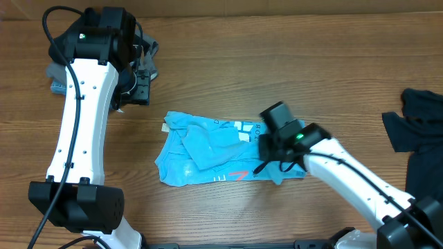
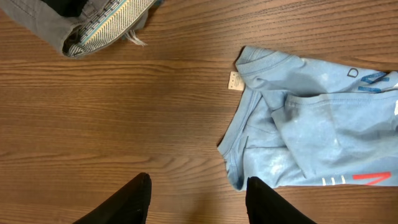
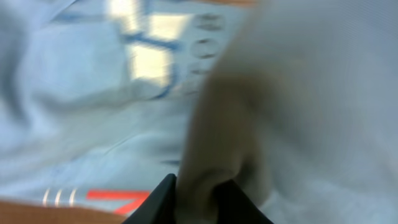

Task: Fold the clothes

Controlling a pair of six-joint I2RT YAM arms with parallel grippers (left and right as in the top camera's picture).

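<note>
left arm [image 1: 77,117]: white shell links, black joint housings, black base, small dark screw dots along the long link. black cable [image 1: 48,28] loops off the top and runs down its side. right arm [image 1: 349,174]: same white/black scheme, green LED [image 1: 299,136] lit on the wrist housing. left fingers [image 2: 138,200]: matte black, tapered.

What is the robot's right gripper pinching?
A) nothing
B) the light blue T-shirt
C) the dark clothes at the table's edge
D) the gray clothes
B: in the right wrist view, a fold of the light blue T-shirt sits between the fingers of the right gripper.
</note>
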